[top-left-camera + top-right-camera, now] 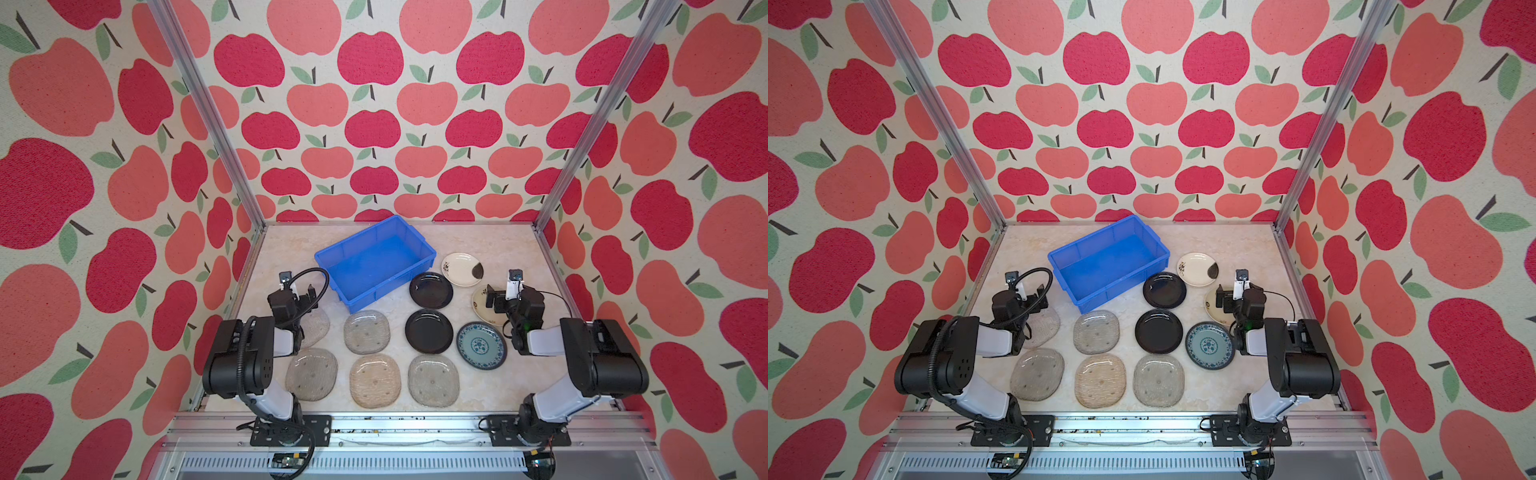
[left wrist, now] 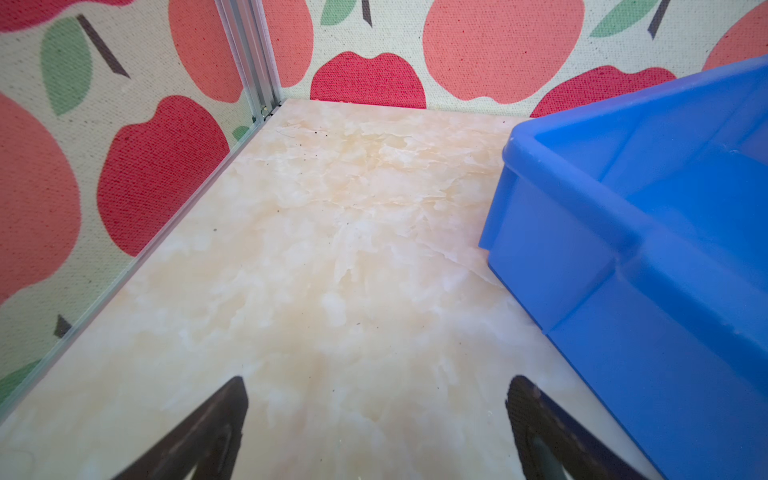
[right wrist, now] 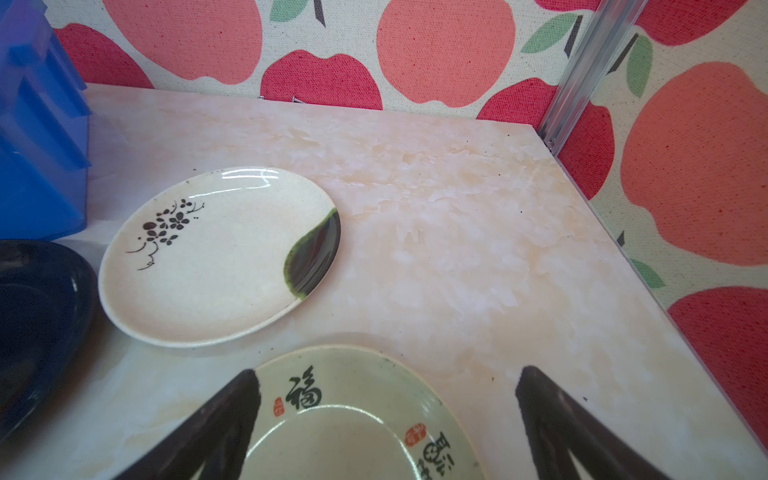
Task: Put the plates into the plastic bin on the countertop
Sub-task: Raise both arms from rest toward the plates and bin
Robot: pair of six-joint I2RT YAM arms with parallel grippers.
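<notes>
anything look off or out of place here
Only the plastic bin stands out: it sits skewed to the edges of the countertop. The plates all lie flat, with no visible damage or spills.

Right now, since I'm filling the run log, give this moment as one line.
bin: empty | plates: ten on countertop | left gripper: open, empty | right gripper: open, above cream plate

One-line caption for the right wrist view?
Open right gripper above the cream plate; blotched white plate beyond, beside the plastic bin.
</notes>
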